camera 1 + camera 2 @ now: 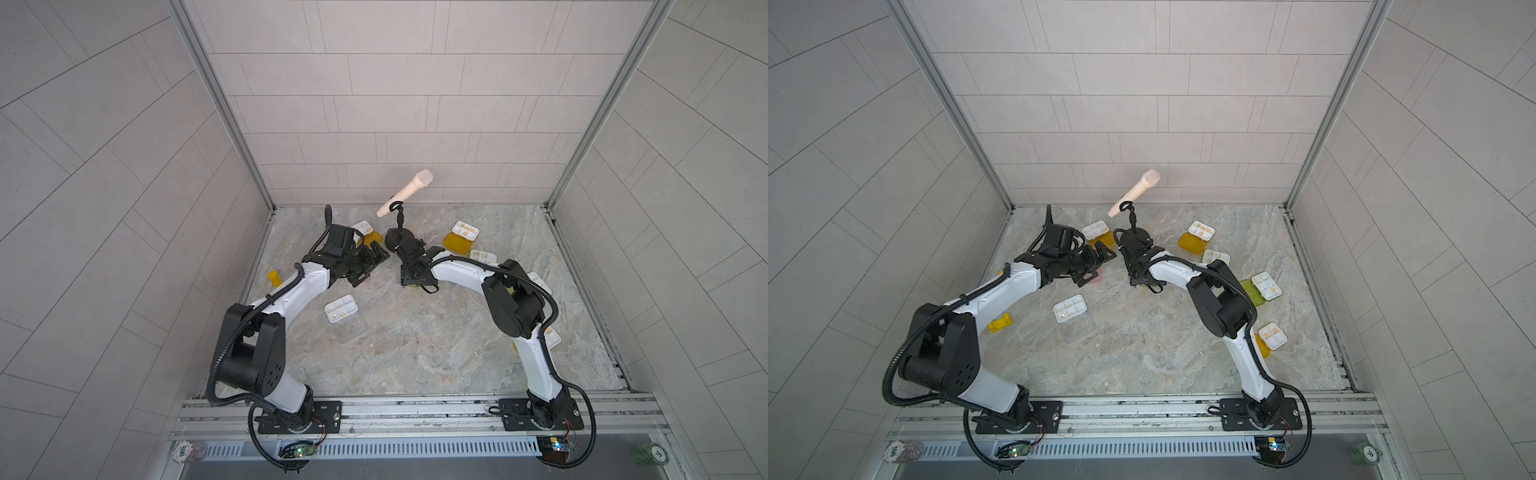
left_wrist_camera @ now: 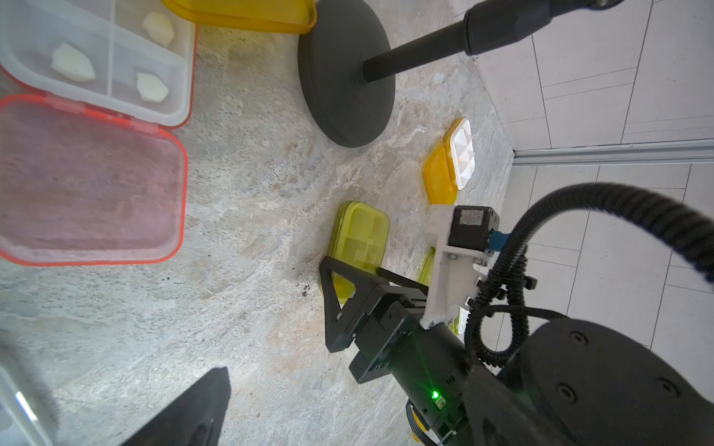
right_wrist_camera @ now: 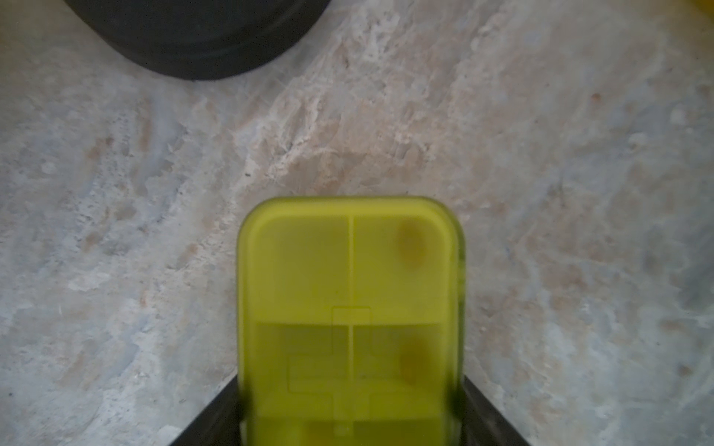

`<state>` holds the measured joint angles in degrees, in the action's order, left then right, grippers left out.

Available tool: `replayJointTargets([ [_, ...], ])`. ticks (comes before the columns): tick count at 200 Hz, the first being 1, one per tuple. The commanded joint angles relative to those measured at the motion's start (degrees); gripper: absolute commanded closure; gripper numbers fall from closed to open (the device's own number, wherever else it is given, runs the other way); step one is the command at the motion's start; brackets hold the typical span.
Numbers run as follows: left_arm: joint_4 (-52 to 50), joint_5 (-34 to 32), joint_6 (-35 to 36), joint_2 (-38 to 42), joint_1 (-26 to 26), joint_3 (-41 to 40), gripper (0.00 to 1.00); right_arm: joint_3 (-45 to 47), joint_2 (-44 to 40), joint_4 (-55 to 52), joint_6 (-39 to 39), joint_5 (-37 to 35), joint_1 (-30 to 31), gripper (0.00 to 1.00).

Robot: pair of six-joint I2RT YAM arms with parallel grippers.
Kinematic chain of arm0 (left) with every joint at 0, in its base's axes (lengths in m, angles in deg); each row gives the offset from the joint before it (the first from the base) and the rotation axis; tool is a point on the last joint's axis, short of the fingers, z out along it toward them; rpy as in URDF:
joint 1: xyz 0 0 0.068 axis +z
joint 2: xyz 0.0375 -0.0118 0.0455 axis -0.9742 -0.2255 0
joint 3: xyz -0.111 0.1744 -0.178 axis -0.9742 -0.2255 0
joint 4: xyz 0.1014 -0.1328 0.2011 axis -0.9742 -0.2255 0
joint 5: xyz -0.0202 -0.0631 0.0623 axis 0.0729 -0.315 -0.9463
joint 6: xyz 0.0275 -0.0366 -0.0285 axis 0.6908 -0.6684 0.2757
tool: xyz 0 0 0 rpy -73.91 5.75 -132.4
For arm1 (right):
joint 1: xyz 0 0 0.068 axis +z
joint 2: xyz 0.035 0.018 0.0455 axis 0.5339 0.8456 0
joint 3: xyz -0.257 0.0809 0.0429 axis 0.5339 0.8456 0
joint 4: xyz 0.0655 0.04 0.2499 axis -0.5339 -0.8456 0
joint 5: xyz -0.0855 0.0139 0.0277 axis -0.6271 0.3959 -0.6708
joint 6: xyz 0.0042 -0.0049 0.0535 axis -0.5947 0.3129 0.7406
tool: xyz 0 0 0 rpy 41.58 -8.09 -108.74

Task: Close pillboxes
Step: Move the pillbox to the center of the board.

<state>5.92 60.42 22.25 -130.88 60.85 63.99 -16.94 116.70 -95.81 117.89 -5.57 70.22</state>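
At R hand (image 3: 351, 421), lime pillbox (image 3: 349, 270) gripped, near end cut off

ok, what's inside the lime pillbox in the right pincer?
Through the lime pillbox lid: compartment dividers and two orange blurs, probably pills. The end held by the right pincer is out of frame; the other compartments are too blurred to tell.

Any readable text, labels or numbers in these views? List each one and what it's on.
"20": on the green poker chip, legible in both top views.
"500": on the pale striped poker chip; it sits sideways and blurred, so this is a likely reading only.
No text: the lime green pillbox shows only moulded outlines on its lid.
Nothing else in any view is legible.
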Motion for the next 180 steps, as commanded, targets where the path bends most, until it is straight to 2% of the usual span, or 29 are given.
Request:
replayJointTargets([
  [1,1.01,-0.19,-0.44,1.63,0.47,-0.77,0.01,-0.98,3.30,-2.95,0.72,-0.98,-0.63,0.24],
  [107,1.05,0.43,-0.28,1.65,1.07,-0.49,0.01,-4.54,4.21,-4.57,-1.29,1.30,-1.46,0.17],
  [142,1.14,0.77,-0.22,1.78,1.26,-0.34,0.01,-4.46,0.24,-4.98,-2.66,1.74,-1.40,0.15],
  [180,1.15,0.32,0.59,2.46,1.22,-0.28,0.01,-0.55,-8.07,-5.10,-4.95,0.50,-1.47,0.15],
])
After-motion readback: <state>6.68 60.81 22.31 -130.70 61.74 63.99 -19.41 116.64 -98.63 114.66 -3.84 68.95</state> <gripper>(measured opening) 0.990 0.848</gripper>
